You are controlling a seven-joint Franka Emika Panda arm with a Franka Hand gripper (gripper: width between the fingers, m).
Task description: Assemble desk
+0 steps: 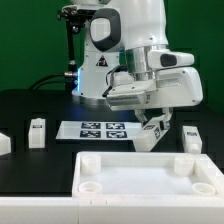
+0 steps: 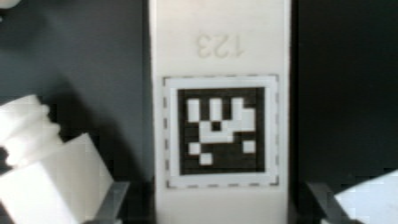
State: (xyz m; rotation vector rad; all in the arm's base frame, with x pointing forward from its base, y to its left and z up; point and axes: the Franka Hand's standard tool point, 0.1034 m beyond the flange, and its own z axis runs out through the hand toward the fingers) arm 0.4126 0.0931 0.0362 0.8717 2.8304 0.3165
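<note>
The white desk top [image 1: 150, 178] lies flat at the front of the black table, with round sockets at its corners. My gripper [image 1: 152, 124] hangs just behind its far edge, shut on a white desk leg [image 1: 148, 138] that tilts a little above the table. In the wrist view this leg [image 2: 217, 90] fills the middle, its black-and-white tag facing the camera. The dark fingers [image 2: 118, 200] stand on either side of its near end. Another leg [image 1: 37, 132] lies flat at the exterior view's left. One more leg [image 1: 191, 138] lies at the right.
The marker board [image 1: 100, 128] lies flat behind the desk top, left of my gripper. A white part [image 1: 3, 145] shows at the exterior view's left edge. The arm's base and cables rise at the back. White surfaces [image 2: 45, 170] show beside the held leg in the wrist view.
</note>
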